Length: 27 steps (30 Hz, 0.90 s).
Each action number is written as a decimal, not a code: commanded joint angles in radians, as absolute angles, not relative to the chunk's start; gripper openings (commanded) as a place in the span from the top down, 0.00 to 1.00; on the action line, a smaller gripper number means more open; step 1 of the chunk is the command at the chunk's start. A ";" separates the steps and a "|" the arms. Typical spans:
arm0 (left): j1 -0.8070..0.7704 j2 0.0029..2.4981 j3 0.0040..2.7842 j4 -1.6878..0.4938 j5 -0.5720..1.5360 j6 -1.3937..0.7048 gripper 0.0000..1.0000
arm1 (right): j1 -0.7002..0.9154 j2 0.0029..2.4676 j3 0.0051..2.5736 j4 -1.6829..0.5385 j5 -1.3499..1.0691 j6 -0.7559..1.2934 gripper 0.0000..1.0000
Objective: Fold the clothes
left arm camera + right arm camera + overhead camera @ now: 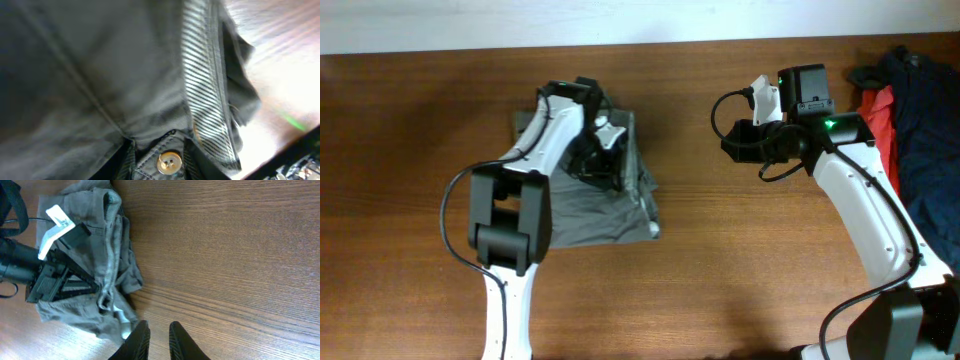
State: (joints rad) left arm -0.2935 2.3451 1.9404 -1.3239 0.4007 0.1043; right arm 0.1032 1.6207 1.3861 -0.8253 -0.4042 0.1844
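On the wooden table [740, 280], grey-olive shorts [605, 215] lie crumpled, button [169, 162] showing.

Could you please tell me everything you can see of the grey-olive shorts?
The shorts are plain grey-olive woven cloth, cotton by the look, lying crumpled and partly folded on the wooden table, left of centre. The waistband's striped pale lining is turned outward, with a pale round button beside it. The cloth is bunched into ridges along its edge toward the table's middle. The left gripper is down on the upper part; whether it pinches the cloth cannot be told.
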 commanded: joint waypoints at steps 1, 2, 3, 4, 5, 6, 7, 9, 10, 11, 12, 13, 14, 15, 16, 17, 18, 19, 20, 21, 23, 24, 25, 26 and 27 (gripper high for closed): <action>-0.290 2.332 2.027 -1.350 0.429 0.094 0.66 | 0.101 1.626 1.384 -0.828 -0.390 0.195 0.80; -0.284 2.326 2.048 -1.359 0.423 0.094 0.65 | 0.101 1.626 1.384 -0.828 -0.390 0.192 0.80; -0.274 2.318 2.072 -1.368 0.418 0.094 0.64 | 0.101 1.626 1.384 -0.827 -0.387 0.192 0.80; -0.263 2.310 2.091 -1.372 0.407 0.095 0.63 | 0.101 1.626 1.384 -0.827 -0.387 0.191 0.80; -0.248 2.302 2.111 -1.375 0.386 0.095 0.62 | 0.101 1.626 1.384 -0.827 -0.387 0.192 0.80; -0.235 2.296 2.126 -1.378 0.360 0.095 0.60 | 0.101 1.626 1.384 -0.827 -0.387 0.192 0.80; -0.220 2.289 2.137 -1.382 0.324 0.108 0.59 | 0.101 1.626 1.384 -0.827 -0.387 0.192 0.79; -0.195 2.278 2.141 -1.393 0.261 0.209 0.59 | 0.101 1.626 1.384 -0.827 -0.387 0.192 0.79; -0.185 2.277 2.141 -1.404 0.217 0.273 0.59 | 0.101 1.626 1.384 -0.827 -0.387 0.192 0.79; -0.179 2.277 2.140 -1.415 0.170 0.306 0.59 | 0.101 1.626 1.384 -0.827 -0.387 0.192 0.79; -0.172 2.278 2.137 -1.427 0.110 0.321 0.60 | 0.101 1.626 1.384 -0.827 -0.387 0.192 0.78; -0.165 2.279 2.129 -1.435 0.048 0.324 0.59 | 0.101 1.626 1.384 -0.827 -0.387 0.192 0.76; -0.158 2.279 2.123 -1.444 -0.001 0.323 0.60 | 0.101 1.626 1.384 -0.827 -0.387 0.192 0.76; -0.147 2.279 2.117 -1.452 -0.041 0.324 0.59 | 0.101 1.626 1.384 -0.827 -0.387 0.192 0.75; -0.138 2.279 2.108 -1.451 -0.072 0.323 0.60 | 0.101 1.626 1.384 -0.827 -0.388 0.192 0.75; -0.125 2.279 2.097 -1.441 -0.099 0.323 0.59 | 0.101 1.626 1.384 -0.828 -0.388 0.192 0.76; -0.109 2.279 2.087 -1.423 -0.104 0.324 0.59 | 0.101 1.626 1.384 -0.828 -0.388 0.192 0.75; -0.095 2.279 2.078 -1.398 -0.093 0.326 0.59 | 0.101 1.626 1.384 -0.829 -0.388 0.192 0.75; -0.079 2.279 2.069 -1.365 -0.063 0.351 0.59 | 0.101 1.626 1.384 -0.831 -0.388 0.192 0.75; -0.067 2.279 2.060 -1.339 -0.036 0.385 0.54 | 0.101 1.626 1.384 -0.832 -0.388 0.192 0.75; -0.041 2.279 2.042 -1.290 -0.023 0.406 0.48 | 0.101 1.626 1.384 -0.833 -0.388 0.191 0.75; -0.026 2.279 2.034 -1.270 -0.031 0.406 0.46 | 0.101 1.626 1.384 -0.834 -0.388 0.192 0.75; -0.010 2.279 2.027 -1.255 -0.049 0.406 0.46 | 0.101 1.626 1.384 -0.835 -0.388 0.192 0.75; 0.004 2.279 2.023 -1.244 -0.054 0.406 0.46 | 0.101 1.626 1.384 -0.839 -0.388 0.191 0.75; 0.020 2.279 2.020 -1.225 -0.043 0.409 0.46 | 0.101 1.626 1.384 -0.842 -0.388 0.191 0.75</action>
State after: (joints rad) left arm -0.0231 2.3020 2.0388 -1.2480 -0.0242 0.3664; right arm 0.1036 1.6207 1.3865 -0.8364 -0.4038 0.1848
